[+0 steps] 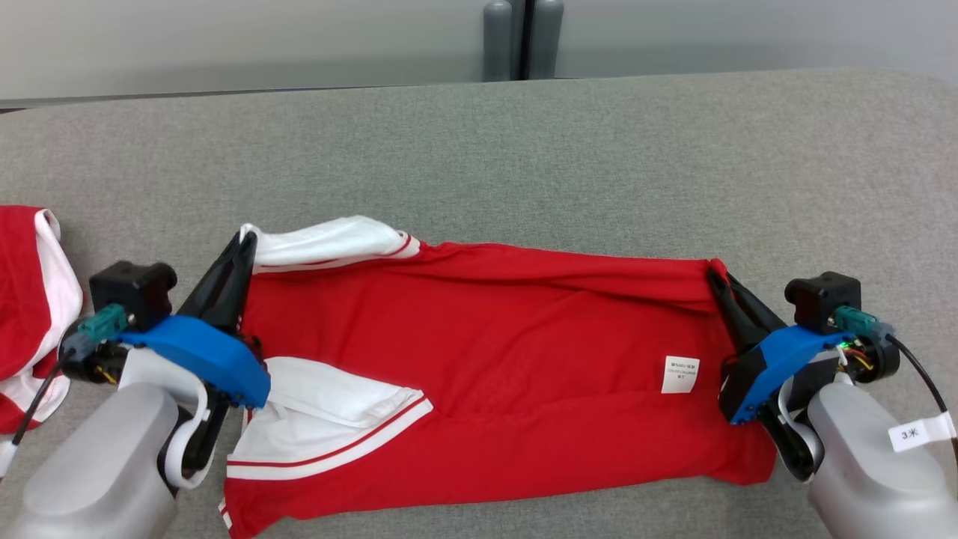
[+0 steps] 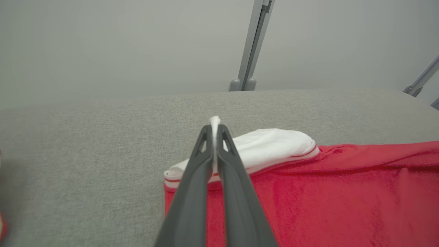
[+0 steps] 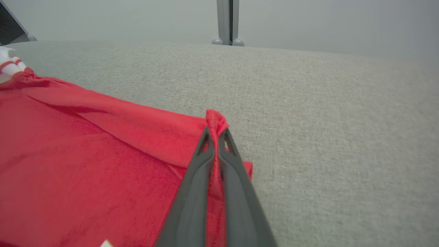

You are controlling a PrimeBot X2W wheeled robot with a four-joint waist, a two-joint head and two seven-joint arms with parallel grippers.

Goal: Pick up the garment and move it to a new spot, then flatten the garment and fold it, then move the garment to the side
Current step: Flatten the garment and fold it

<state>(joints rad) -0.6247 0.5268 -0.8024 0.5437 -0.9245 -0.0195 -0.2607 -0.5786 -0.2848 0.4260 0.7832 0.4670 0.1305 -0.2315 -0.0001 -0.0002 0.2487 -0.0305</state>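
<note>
You see garment [image 1: 479, 352] spread on table [image 1: 524, 150]; long axis left-right; white sleeves toward robot's left, hem toward right; left claw [image 1: 241, 243] clamped on white sleeve tip; right claw [image 1: 717, 275] clamped on red hem corner; two garments counted, second garment [image 1: 30, 299] at far left; one white label [image 1: 680, 373]

Even, soft light; sharp, shadowless.
</note>
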